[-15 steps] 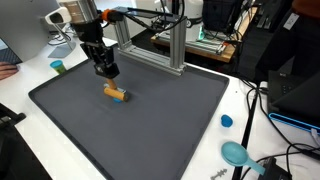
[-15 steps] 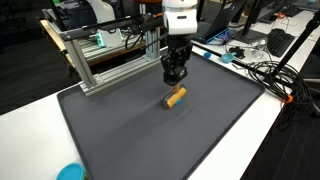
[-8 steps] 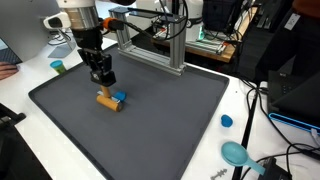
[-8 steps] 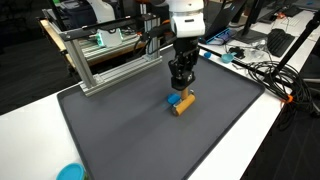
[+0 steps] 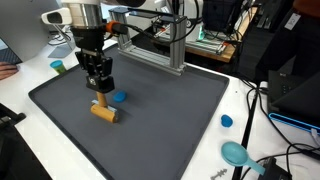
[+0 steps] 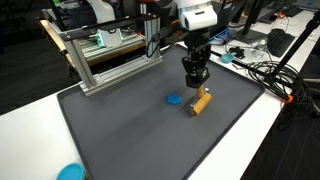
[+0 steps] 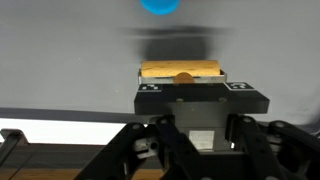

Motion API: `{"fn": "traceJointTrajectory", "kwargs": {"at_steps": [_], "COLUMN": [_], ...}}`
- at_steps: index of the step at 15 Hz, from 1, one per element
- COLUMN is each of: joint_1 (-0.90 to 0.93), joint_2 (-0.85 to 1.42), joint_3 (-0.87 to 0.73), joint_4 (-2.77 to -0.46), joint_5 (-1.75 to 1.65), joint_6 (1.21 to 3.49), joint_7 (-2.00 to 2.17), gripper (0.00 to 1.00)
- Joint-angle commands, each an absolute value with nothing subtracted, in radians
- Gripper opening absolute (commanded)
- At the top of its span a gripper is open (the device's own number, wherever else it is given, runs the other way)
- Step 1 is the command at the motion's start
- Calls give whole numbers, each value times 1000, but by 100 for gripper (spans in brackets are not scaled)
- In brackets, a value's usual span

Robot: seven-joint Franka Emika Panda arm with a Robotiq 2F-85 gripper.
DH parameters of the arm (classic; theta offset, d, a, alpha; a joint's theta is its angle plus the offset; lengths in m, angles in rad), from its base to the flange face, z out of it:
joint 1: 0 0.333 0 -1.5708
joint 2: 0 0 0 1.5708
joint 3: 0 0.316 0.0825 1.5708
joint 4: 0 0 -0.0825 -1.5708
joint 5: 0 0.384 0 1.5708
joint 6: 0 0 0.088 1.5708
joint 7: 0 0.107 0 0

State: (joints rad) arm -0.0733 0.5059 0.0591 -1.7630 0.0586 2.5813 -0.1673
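My gripper (image 5: 100, 93) hangs over the dark grey mat (image 5: 170, 120) and is shut on the handle of an orange-tan wooden cylinder block (image 5: 104, 111), which sits at its fingertips just above the mat. In the other exterior view the gripper (image 6: 197, 88) holds the block (image 6: 201, 102) near the mat's right part. A small blue disc (image 5: 119, 97) lies flat on the mat beside the block and also shows in an exterior view (image 6: 174, 99). In the wrist view the block (image 7: 180, 71) lies crosswise right in front of the gripper, with the blue disc (image 7: 160, 5) further off.
An aluminium frame (image 5: 150, 45) stands along the mat's far edge. A blue cap (image 5: 227, 121) and a teal bowl-like object (image 5: 236, 153) lie on the white table off the mat. A green cup (image 5: 58, 67) stands on the table off the mat. Cables (image 6: 265, 70) run beside the mat.
The gripper has moved sideways across the mat and the block went with it. The blue disc, earlier right beside the block, stayed put and now lies apart from it.
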Motion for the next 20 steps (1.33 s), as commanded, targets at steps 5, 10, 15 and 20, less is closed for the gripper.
{"fn": "traceJointTrajectory", "kwargs": {"at_steps": [5, 10, 15, 20], "joint_1": [-29, -47, -38, -46], "joint_2": [340, 363, 383, 420], "joint_3": [3, 5, -12, -16], "joint_4": [-1886, -1868, -1859, -1840], "joint_5": [-7, 22, -7, 0], "joint_6": [2478, 2398, 2361, 2348], "joint_7": [-71, -92, -65, -68], "gripper": [22, 22, 22, 22]}}
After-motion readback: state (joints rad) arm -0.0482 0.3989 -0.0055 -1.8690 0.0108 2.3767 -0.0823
